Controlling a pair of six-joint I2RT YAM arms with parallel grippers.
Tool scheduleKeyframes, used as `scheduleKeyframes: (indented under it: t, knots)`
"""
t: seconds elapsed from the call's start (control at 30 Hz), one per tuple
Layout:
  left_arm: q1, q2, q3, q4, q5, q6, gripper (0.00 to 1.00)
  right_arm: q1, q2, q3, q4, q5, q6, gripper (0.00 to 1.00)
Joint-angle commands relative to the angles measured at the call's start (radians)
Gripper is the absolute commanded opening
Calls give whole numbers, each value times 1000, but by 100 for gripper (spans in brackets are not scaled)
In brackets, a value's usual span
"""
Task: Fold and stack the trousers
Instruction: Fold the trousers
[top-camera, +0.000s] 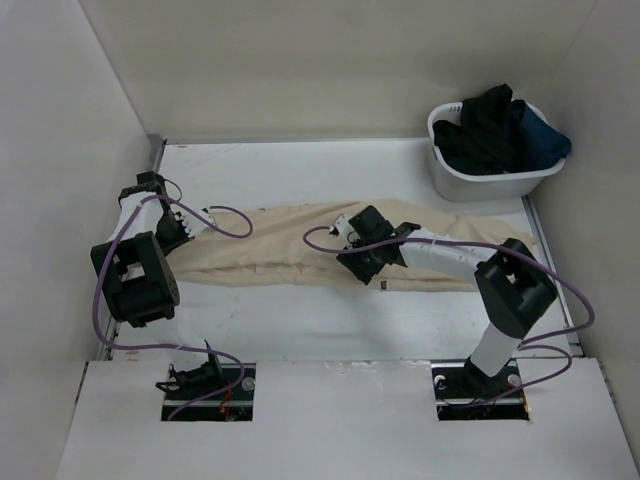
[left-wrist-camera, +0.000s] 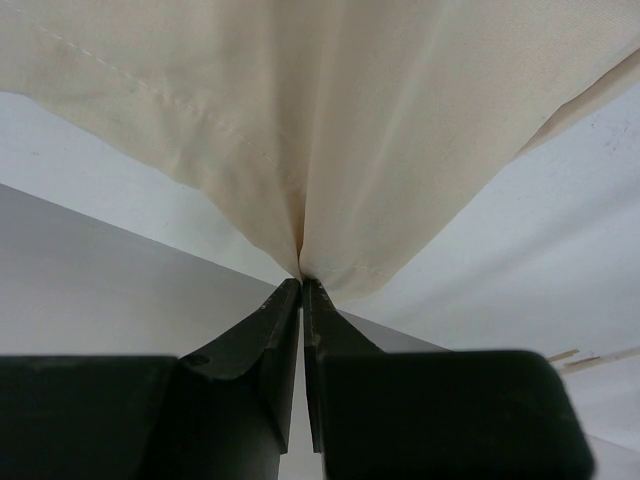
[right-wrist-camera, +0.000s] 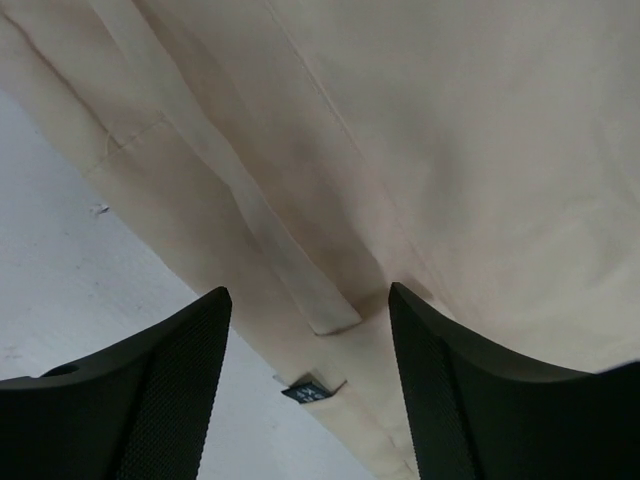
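- Top external view, lower middle: bare white table (top-camera: 300, 330) lies in front of the trousers (top-camera: 270, 262). They stretch as one long beige band across the centre of the frame, left to right.
- In the left wrist view, the left gripper (left-wrist-camera: 301, 285) is pinched tight on an edge of the cloth at frame centre. The fabric fans upward from the pinch.
- How many layers sit inside that pinch is hidden, and a clean fold needs all of them.
- In the right wrist view, the right gripper (right-wrist-camera: 308, 295) is spread wide over the cloth and holds nothing.
- A small dark tag (right-wrist-camera: 308, 391) shows low in that frame, and a narrow flat strip (right-wrist-camera: 300, 270) of cloth ends between the fingers.
- Whether those fingers touch the fabric I cannot tell.
- The step in hand looks like the first fold, end over end.
- To do it well, the right gripper should come down squarely near the tag edge and take or pin every layer.
- The left end should then be lifted low and taut, so the edges land matched without dragging the band askew.
- The right arm covers the band's right stretch from above, so I cannot say which end is the waist.
- Far upper right, a white basket (top-camera: 447, 178) holds dark clothes (top-camera: 495, 130), close behind the trousers. What lies deeper in it is not visible.
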Motion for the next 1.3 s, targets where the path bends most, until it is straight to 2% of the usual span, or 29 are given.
scheduleKeyframes:
  t: [0.0, 0.2, 0.37, 0.53, 0.67, 0.7, 1.07, 1.27]
  knots:
    - [-6, -9, 44, 4, 2, -2, 6, 14, 36, 43, 59, 24, -4, 64]
    - [-6, -14, 41, 1, 3, -2, 6, 14, 34, 43, 79, 43, 19, 48]
    - [-6, -17, 30, 4, 7, -2, 6, 11, 16, 21, 94, 38, 28, 46]
    - [-6, -15, 30, 4, 5, -3, 6, 7, 45, 30, 93, 46, 28, 28]
    - [-6, -17, 33, 4, 5, -3, 6, 12, 49, 34, 90, 46, 34, 2]
    - [-6, -17, 33, 4, 5, -3, 6, 14, 45, 31, 88, 47, 34, 0]
    - [6, -35, 83, 4, -6, 7, 3, -5, -176, -54, -27, 95, 17, 0]
    - [2, -64, 47, -26, -13, 14, 3, 70, -240, -130, -76, 57, 43, 0]
